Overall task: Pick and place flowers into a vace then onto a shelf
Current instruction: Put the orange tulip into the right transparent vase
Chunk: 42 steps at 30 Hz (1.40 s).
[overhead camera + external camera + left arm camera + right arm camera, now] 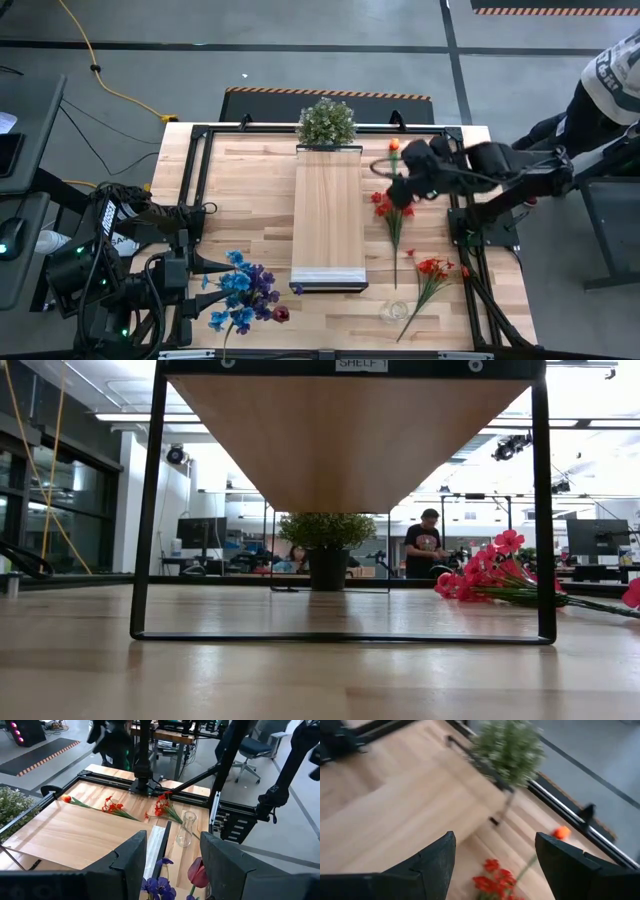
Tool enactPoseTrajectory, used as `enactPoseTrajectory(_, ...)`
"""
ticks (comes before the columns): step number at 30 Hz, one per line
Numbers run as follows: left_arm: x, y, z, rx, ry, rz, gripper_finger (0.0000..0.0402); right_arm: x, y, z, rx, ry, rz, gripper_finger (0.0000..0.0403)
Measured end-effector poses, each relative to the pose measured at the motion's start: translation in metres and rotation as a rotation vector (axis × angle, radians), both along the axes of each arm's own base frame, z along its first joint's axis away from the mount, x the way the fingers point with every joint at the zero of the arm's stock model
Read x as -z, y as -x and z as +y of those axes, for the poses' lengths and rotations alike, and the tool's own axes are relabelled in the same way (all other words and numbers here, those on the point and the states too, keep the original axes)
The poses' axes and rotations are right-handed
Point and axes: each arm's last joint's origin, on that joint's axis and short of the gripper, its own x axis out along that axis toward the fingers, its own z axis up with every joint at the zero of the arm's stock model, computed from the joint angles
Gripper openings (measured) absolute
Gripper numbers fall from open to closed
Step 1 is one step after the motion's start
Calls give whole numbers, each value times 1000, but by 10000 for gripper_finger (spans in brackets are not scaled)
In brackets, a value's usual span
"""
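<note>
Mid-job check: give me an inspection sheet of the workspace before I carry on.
Surface: butcher-block table, flowers lying loose on it.
Job's things: blue and purple flowers front left; red flowers and orange flower right; clear vase standing upright; shelf bare.
Clutter: bushy potted plant at back edge.
Grippers: left gripper open beside blue flowers; right gripper open over the red and orange flowers.
Cables: yellow cable on floor.
Surroundings: person standing behind.

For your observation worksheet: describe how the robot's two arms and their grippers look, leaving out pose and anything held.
Both arms are dark, nearly black, jointed machines. The left gripper and the right gripper each end in two broad, matte black, wedge-shaped fingers. Small green lights glow near the left arm's base, with black cables beside it.
</note>
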Motion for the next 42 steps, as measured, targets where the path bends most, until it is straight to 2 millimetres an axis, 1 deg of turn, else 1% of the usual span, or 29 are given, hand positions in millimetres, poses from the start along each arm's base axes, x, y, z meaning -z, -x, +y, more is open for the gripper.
enactPoseTrajectory(5, 0, 0, 0, 6, 4, 8, 216, 2, 2, -33, 130, -41, 42, 261)
enactPoseTrajectory(13, 2, 0, -2, 57, 36, 73, 216, 5, 12, -85, 276, -211, 41, 261)
enactPoseTrajectory(17, 2, 1, -2, 59, 38, 76, 216, 9, 15, -108, 317, -304, 40, 261)
enactPoseTrajectory(21, 2, 0, -2, 59, 38, 76, 216, 17, 11, -126, 350, -350, 68, 261)
enactPoseTrajectory(24, 2, 1, -2, 61, 39, 78, 216, 27, 1, -137, 368, -384, 107, 261)
enactPoseTrajectory(27, 3, 1, -2, 72, 46, 91, 216, 42, -13, -145, 366, -411, 171, 261)
enactPoseTrajectory(31, 3, 1, -3, 86, 55, 109, 216, 66, -33, -157, 346, -414, 303, 261)
enactPoseTrajectory(33, 3, 1, -3, 93, 59, 118, 216, 78, -39, -163, 347, -415, 378, 261)
enactPoseTrajectory(37, 4, 1, -3, 100, 63, 127, 216, 99, -46, -173, 357, -434, 503, 261)
enactPoseTrajectory(42, 4, 1, -3, 100, 63, 127, 216, 128, -44, -180, 361, -504, 557, 261)
